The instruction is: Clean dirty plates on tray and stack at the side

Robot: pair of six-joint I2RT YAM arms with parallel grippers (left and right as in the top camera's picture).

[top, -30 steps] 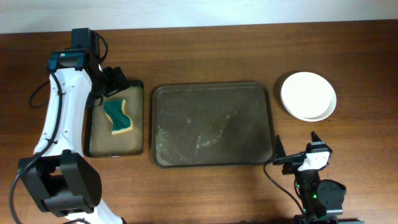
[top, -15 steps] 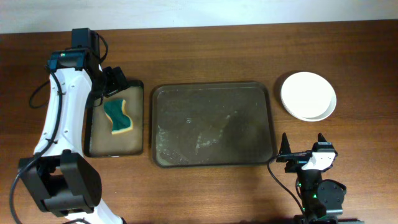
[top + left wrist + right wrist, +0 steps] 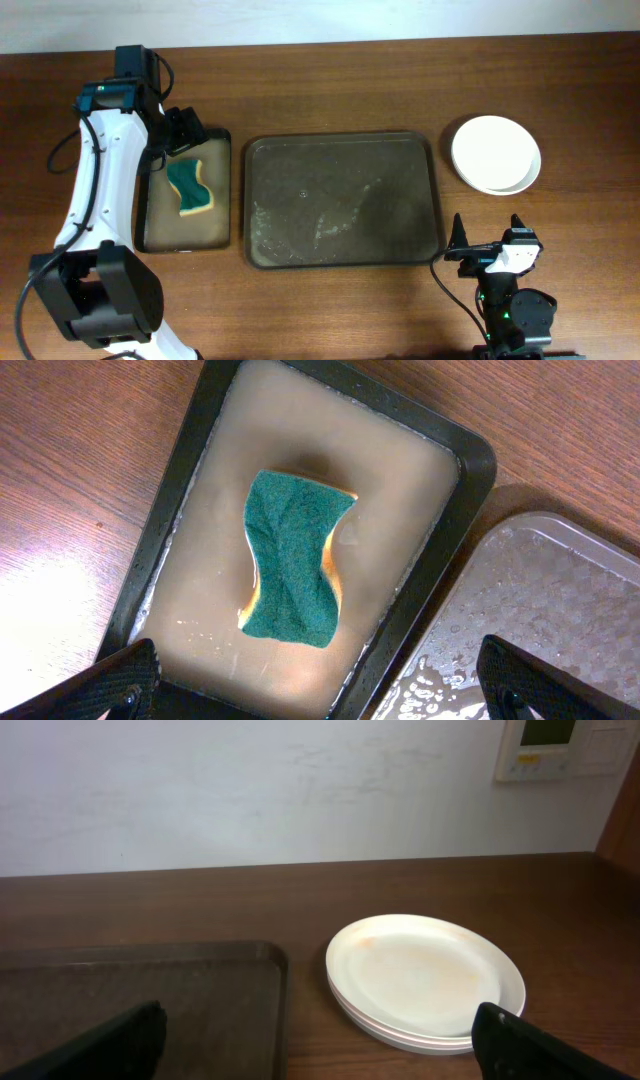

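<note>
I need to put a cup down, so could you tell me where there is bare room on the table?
The tray is bare though wet. The table is bare along the far edge behind tray and plates, and in front of the tray, between the arms. Crowded: the small tray, holding the sponge in water under the left gripper.

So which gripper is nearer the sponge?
Left. The left gripper hangs over the sponge in the small black tray; the right gripper is across the table, near the plates.
</note>
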